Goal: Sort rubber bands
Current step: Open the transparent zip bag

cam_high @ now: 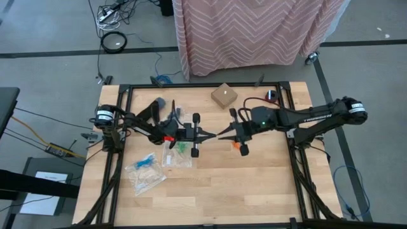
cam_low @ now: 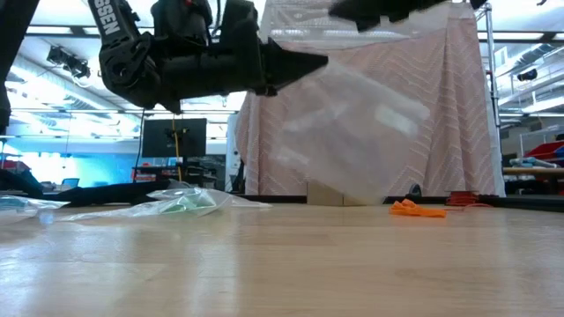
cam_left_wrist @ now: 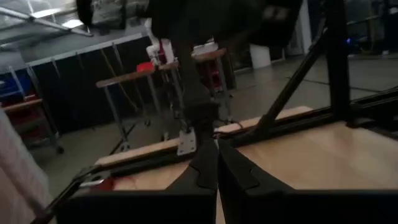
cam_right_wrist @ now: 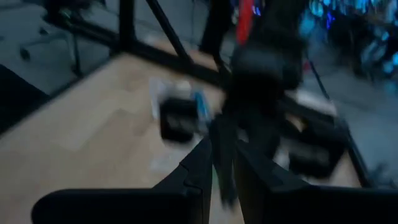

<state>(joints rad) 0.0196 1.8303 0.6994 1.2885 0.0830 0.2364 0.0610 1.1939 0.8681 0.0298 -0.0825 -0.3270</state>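
Both arms met tip to tip over the middle of the wooden surface [cam_high: 254, 184]. The left tool [cam_high: 212, 135], fingers pressed together, pinched one edge of a clear plastic bag [cam_low: 352, 132] raised above the surface; the right tool [cam_high: 222, 134], fingers nearly together, did not hold the bag. Orange rubber bands [cam_high: 243, 148] lay on the surface at 6 o'clock of the right tool. Green rubber bands [cam_high: 181, 147] sat inside a zip bag [cam_high: 177, 156] beneath the left arm, and blue rubber bands [cam_high: 145, 161] inside another bag [cam_high: 145, 175] at 7 o'clock. A small cardboard box [cam_high: 224, 96] stood at 12 o'clock.
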